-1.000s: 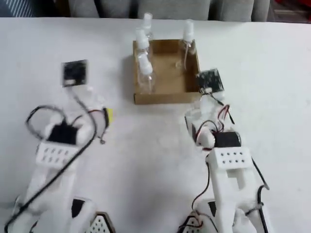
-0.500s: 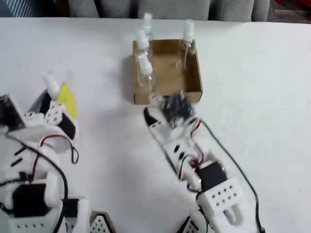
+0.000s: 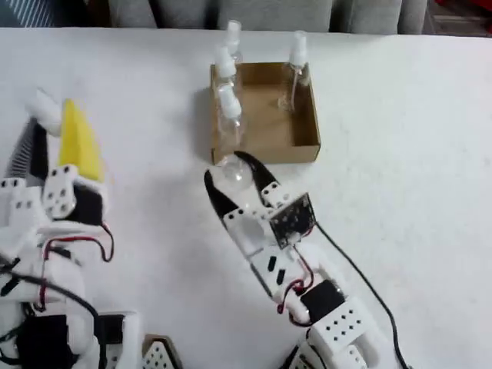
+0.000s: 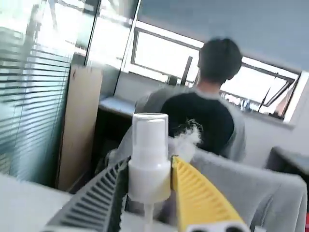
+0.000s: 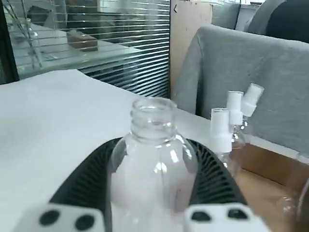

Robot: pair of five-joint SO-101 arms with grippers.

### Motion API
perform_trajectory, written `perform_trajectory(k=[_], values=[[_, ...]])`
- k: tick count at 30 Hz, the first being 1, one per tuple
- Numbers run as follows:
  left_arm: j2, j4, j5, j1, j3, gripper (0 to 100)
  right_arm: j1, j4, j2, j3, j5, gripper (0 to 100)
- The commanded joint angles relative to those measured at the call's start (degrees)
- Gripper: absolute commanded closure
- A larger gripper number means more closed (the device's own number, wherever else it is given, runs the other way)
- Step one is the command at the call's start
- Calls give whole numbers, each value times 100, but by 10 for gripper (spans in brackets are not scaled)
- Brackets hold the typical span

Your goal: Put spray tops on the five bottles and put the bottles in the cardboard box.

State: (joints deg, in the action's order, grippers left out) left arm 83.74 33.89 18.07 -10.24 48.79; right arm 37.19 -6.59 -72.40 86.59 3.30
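Observation:
A clear, uncapped bottle [image 3: 231,172] [image 5: 153,179] stands upright just in front of the cardboard box [image 3: 265,154] [image 5: 263,162], near its front left corner. My right gripper [image 3: 228,174] [image 5: 153,150] is shut on it, a black finger against each side. At the far left, lifted off the table, my left gripper [image 3: 51,115] [image 4: 148,169] is shut on a white spray top [image 3: 41,107] [image 4: 148,140], held between the grey ribbed finger and the yellow one. Several bottles with spray tops [image 3: 228,108] [image 5: 221,129] stand in the box.
The white table [image 3: 400,154] stretches bare to the right of the box and between the two arms. Grey chair backs [image 3: 261,14] line the table's far edge. A person sits with their back turned in the room behind.
My right arm swung left from the box's front right side and now holds the open bottle at the box's front left corner. My left arm drew back leftward and raised the spray top.

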Motion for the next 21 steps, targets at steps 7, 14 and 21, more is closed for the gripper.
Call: perform_trajectory(k=[7, 14, 21], values=[[-620, -2365, 62, 936, -369, 978, 330, -1165, -92, 1002, -343, 982], [-1886, -2400, 62, 1815, -1697, 979, 347, -919, -356, 1055, -360, 982], [-2712, -2418, 589, 2466, -2488, 979, 356, -75, -1103, 1055, -387, 982]])
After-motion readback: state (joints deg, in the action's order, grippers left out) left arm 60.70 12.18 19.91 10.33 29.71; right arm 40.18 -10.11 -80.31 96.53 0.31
